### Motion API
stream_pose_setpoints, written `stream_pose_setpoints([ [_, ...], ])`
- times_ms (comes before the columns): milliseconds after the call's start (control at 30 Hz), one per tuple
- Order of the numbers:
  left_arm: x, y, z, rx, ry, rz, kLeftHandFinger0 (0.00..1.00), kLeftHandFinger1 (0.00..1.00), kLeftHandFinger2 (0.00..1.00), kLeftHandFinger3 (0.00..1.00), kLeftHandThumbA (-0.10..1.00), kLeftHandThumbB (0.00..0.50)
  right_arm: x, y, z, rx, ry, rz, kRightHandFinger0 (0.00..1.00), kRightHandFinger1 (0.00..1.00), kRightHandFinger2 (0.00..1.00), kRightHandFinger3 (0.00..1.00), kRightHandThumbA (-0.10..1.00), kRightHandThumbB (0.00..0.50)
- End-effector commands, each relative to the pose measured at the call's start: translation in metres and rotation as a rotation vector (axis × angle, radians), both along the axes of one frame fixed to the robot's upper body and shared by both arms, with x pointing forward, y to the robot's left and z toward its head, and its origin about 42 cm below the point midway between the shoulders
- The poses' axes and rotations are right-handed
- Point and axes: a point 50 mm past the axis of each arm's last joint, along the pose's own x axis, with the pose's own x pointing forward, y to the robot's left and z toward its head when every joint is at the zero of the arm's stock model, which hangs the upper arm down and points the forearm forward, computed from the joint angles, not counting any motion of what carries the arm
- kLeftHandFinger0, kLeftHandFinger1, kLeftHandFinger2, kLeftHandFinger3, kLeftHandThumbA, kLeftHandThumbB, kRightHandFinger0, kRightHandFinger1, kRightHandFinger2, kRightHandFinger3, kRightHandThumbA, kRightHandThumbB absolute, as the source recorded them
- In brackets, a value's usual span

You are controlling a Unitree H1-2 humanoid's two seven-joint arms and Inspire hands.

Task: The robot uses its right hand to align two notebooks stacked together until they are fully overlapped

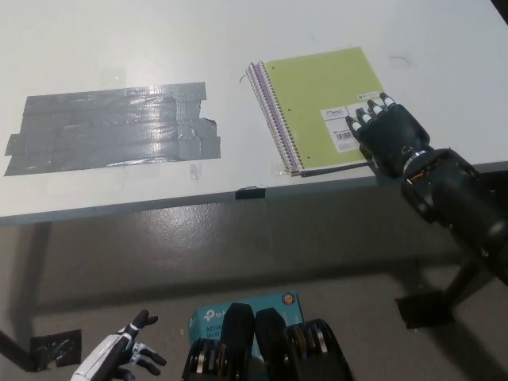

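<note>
R hand point(390, 133) fingers spread flat on green notebook point(321, 99) corner; L hand point(117, 359) open, low.

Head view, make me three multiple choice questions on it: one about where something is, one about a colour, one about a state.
1. Where does the right robot hand rest?
A. on the tape patch
B. on the green notebook's near right corner
C. on the floor

2. What colour is the top notebook cover?
A. red
B. black
C. light green

3. How is the left robot hand?
A. open, holding nothing
B. gripping a pen
C. pressing the table

Answers: B, its fingers lie on the cover by the label; C, the cover is light green; A, it hangs low with its fingers apart.
</note>
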Motion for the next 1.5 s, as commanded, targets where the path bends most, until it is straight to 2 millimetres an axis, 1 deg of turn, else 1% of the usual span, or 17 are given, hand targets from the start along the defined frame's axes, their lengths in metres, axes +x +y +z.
stream_pose_setpoints([
  [0, 0.004, 0.0, 0.008, -0.002, -0.025, -0.018, 0.45, 0.48, 0.47, 0.92, 1.0, 0.5, 0.0, 0.015, 0.0, -0.035, 0.025, 0.046, 1.0, 1.0, 1.0, 1.0, 1.0, 0.458],
  [267, 0.005, -0.002, 0.009, 0.002, -0.038, -0.028, 0.43, 0.47, 0.45, 0.91, 1.0, 0.5, 0.0, 0.02, 0.002, -0.021, 0.022, 0.041, 1.0, 1.0, 1.0, 1.0, 1.0, 0.429],
  [367, 0.005, -0.002, 0.009, 0.006, -0.035, -0.027, 0.43, 0.49, 0.49, 0.9, 1.0, 0.5, 0.001, 0.021, 0.002, -0.012, 0.038, 0.025, 1.0, 1.0, 1.0, 1.0, 1.0, 0.433],
  [600, 0.006, -0.003, 0.008, 0.008, -0.034, -0.04, 0.45, 0.49, 0.5, 0.94, 1.0, 0.5, -0.001, 0.031, 0.005, -0.009, 0.042, 0.014, 1.0, 1.0, 1.0, 1.0, 1.0, 0.424],
  [800, 0.006, -0.004, 0.006, 0.003, -0.036, -0.036, 0.45, 0.48, 0.48, 0.92, 1.0, 0.5, -0.001, 0.037, 0.006, -0.011, 0.022, 0.02, 1.0, 1.0, 1.0, 1.0, 1.0, 0.419],
  [900, 0.006, -0.004, 0.007, -0.001, -0.034, -0.037, 0.46, 0.48, 0.48, 0.92, 1.0, 0.5, -0.002, 0.034, 0.006, -0.011, 0.009, 0.024, 1.0, 1.0, 1.0, 1.0, 1.0, 0.411],
  [933, 0.005, -0.004, 0.007, -0.019, -0.034, -0.033, 0.41, 0.46, 0.47, 0.9, 1.0, 0.5, -0.001, 0.031, 0.007, -0.026, 0.008, -0.004, 1.0, 1.0, 1.0, 1.0, 1.0, 0.404],
  [1067, 0.004, -0.004, 0.008, -0.016, -0.033, -0.036, 0.42, 0.47, 0.45, 0.9, 1.0, 0.5, 0.002, 0.023, 0.011, -0.047, -0.008, -0.062, 1.0, 1.0, 1.0, 1.0, 1.0, 0.404],
  [1133, 0.0, -0.003, 0.005, -0.015, -0.028, -0.029, 0.43, 0.46, 0.45, 0.89, 1.0, 0.5, 0.002, 0.019, 0.013, -0.035, -0.007, -0.101, 1.0, 1.0, 1.0, 1.0, 1.0, 0.358],
  [1167, 0.0, -0.003, 0.005, -0.015, -0.029, -0.028, 0.41, 0.44, 0.43, 0.88, 1.0, 0.5, 0.004, 0.018, 0.018, -0.045, -0.003, -0.131, 1.0, 1.0, 1.0, 1.0, 1.0, 0.259],
  [1200, 0.0, -0.003, 0.005, -0.014, -0.03, -0.026, 0.39, 0.42, 0.43, 0.87, 1.0, 0.5, 0.006, 0.015, 0.026, -0.058, 0.002, -0.178, 1.0, 1.0, 1.0, 1.0, 0.92, 0.222],
  [1233, 0.0, -0.003, 0.005, -0.014, -0.027, -0.026, 0.39, 0.42, 0.42, 0.87, 1.0, 0.5, 0.006, 0.014, 0.029, -0.049, 0.0, -0.187, 1.0, 1.0, 1.0, 1.0, 0.74, 0.182],
  [1267, -0.002, -0.003, 0.004, -0.015, -0.02, -0.025, 0.39, 0.42, 0.42, 0.87, 1.0, 0.5, 0.006, 0.013, 0.031, -0.035, 0.0, -0.201, 1.0, 1.0, 1.0, 1.0, 0.65, 0.168],
  [1300, -0.002, -0.005, 0.004, -0.012, -0.019, -0.034, 0.4, 0.43, 0.43, 0.86, 1.0, 0.5, 0.011, 0.014, 0.045, -0.039, -0.004, -0.218, 1.0, 1.0, 1.0, 1.0, 0.47, 0.113],
  [1333, -0.004, -0.006, 0.003, -0.015, -0.014, -0.038, 0.4, 0.43, 0.43, 0.85, 1.0, 0.5, 0.012, 0.015, 0.053, -0.037, -0.006, -0.221, 1.0, 1.0, 1.0, 1.0, 0.39, 0.1],
  [1400, -0.006, -0.007, 0.001, -0.018, -0.006, -0.035, 0.4, 0.43, 0.43, 0.85, 1.0, 0.5, 0.013, 0.019, 0.062, -0.005, -0.019, -0.205, 1.0, 1.0, 1.0, 1.0, 0.38, 0.108],
  [1467, -0.007, -0.006, -0.001, -0.013, -0.004, -0.032, 0.39, 0.43, 0.42, 0.84, 1.0, 0.5, 0.017, 0.036, 0.093, 0.091, -0.073, -0.135, 1.0, 1.0, 1.0, 1.0, 0.44, 0.137],
])
